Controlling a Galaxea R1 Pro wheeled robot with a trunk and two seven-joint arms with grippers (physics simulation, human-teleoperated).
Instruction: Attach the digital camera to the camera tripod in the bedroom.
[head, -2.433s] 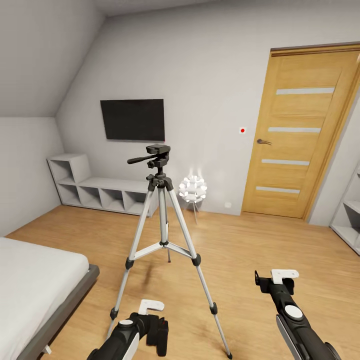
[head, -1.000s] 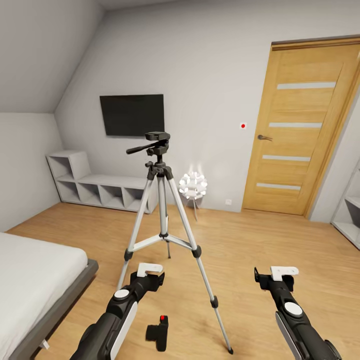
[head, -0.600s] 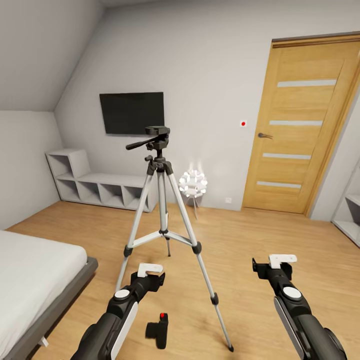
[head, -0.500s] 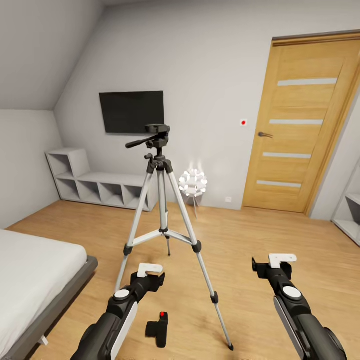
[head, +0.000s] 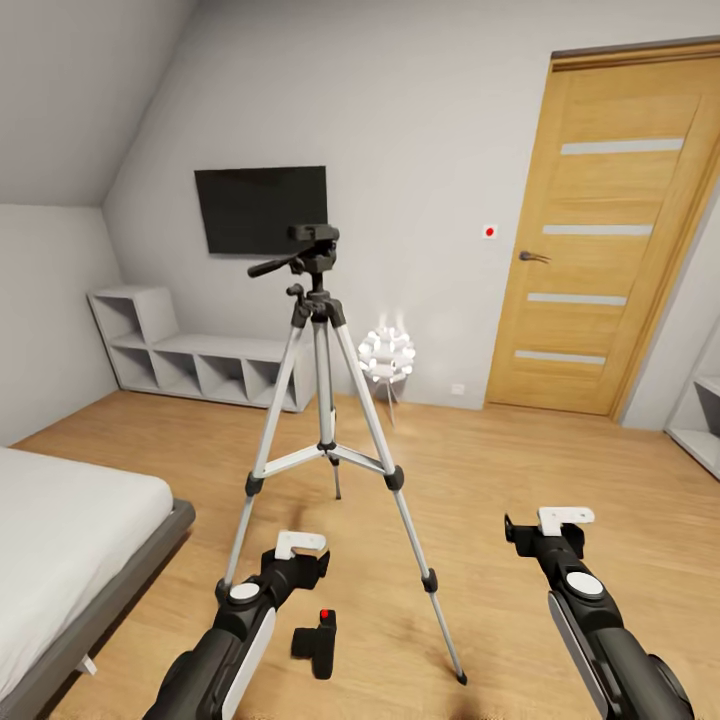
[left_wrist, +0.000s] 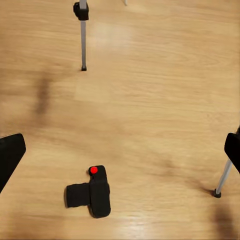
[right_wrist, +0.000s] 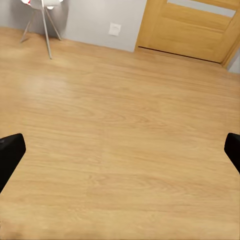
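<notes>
The digital camera (head: 315, 643), small and black with a red button, lies on the wood floor between the front legs of the camera tripod (head: 322, 330). The tripod stands mid-room, its black head and pan handle empty on top. My left gripper (head: 303, 562) hovers above and just beyond the camera, open and empty. In the left wrist view the camera (left_wrist: 92, 193) lies below the open left gripper (left_wrist: 120, 155), with one tripod leg beyond it and another to its right. My right gripper (head: 548, 535) hangs open over bare floor to the right, and in its wrist view the right gripper (right_wrist: 120, 150) is also open.
A low bed (head: 70, 540) with a white mattress is at the left. Grey cube shelves (head: 190, 365), a wall TV (head: 261, 208) and a small white lamp (head: 386, 355) line the far wall. A wooden door (head: 600, 240) stands at the right, with white shelving (head: 700, 420) beside it.
My left gripper has risen forward off the digital camera, which stays on the floor. The whole view has shifted, so the tripod head sits higher in the picture. The right arm holds still.
</notes>
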